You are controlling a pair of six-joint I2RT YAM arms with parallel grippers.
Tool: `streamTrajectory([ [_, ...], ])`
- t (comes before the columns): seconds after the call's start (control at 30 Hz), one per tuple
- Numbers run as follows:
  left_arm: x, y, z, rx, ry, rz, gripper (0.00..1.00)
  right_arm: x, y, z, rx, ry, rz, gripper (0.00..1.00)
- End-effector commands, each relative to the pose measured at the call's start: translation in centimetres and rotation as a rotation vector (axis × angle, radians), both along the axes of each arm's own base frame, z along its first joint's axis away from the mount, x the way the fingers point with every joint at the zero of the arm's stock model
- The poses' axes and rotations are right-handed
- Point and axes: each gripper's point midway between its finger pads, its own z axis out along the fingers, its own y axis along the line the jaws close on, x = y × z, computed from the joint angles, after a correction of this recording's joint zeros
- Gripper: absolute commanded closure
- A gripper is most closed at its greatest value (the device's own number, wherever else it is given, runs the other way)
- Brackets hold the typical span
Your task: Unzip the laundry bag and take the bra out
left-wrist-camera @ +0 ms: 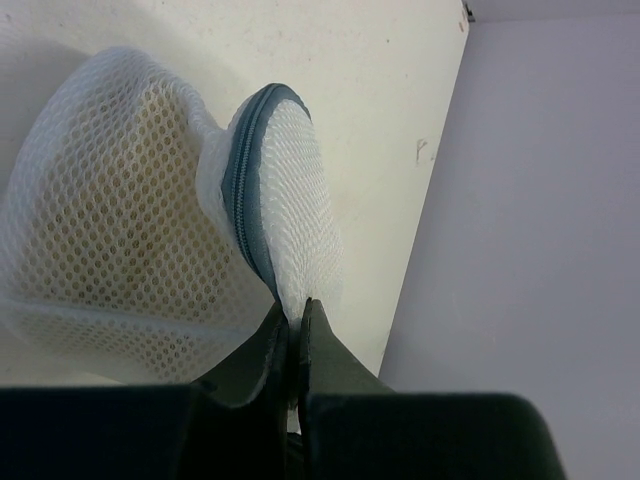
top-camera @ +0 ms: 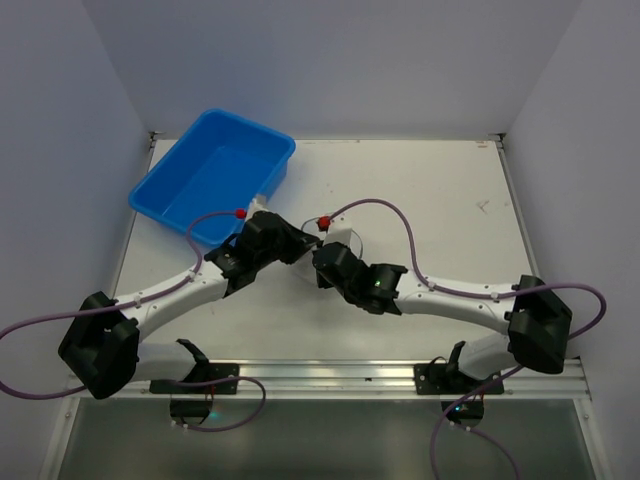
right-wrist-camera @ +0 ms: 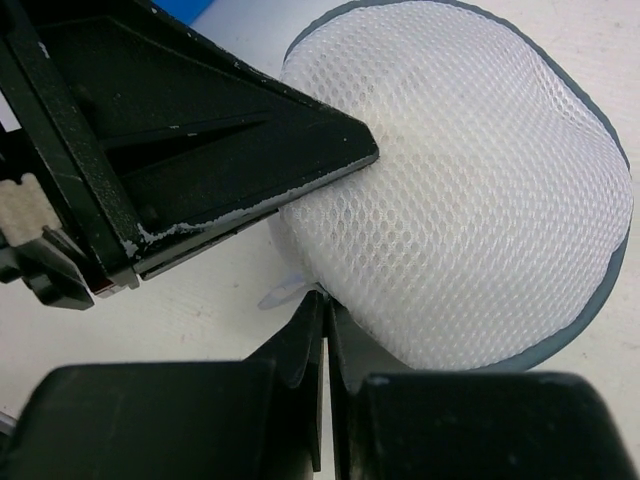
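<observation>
The laundry bag [left-wrist-camera: 120, 230] is a white mesh dome with a grey zipper band [left-wrist-camera: 243, 200] round its rim. A mustard-yellow bra [left-wrist-camera: 110, 190] shows dimly through the mesh. My left gripper [left-wrist-camera: 296, 312] is shut on the mesh right beside the zipper band. In the right wrist view the bag [right-wrist-camera: 470, 190] fills the upper right, pinched by a left finger [right-wrist-camera: 300, 130]. My right gripper [right-wrist-camera: 327, 297] is shut at the bag's lower edge, where a small translucent pull tab [right-wrist-camera: 280, 295] sticks out from the tips. From above, both grippers [top-camera: 305, 245] meet over the bag and hide it.
A blue plastic tub [top-camera: 215, 175] stands tilted at the back left, close behind the left wrist. Purple cables [top-camera: 400, 215] loop over both arms. Walls close in the table [top-camera: 450, 200] on the left, right and back.
</observation>
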Motion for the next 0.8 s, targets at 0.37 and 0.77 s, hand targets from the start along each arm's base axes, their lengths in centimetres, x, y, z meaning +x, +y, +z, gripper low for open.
streamTrajectory([
  [0.37,0.5,2.3,-2.6,0.135,-0.057,-0.166,1.00,-2.1,-10.2,-0.2,-0.014,-0.063,-0.034,1.00],
  [0.77,7.1,-1.5,2.5,0.221,-0.356,-0.430,0.56,-2.2,-4.6,2.8,0.230,0.031,0.235,1.00],
])
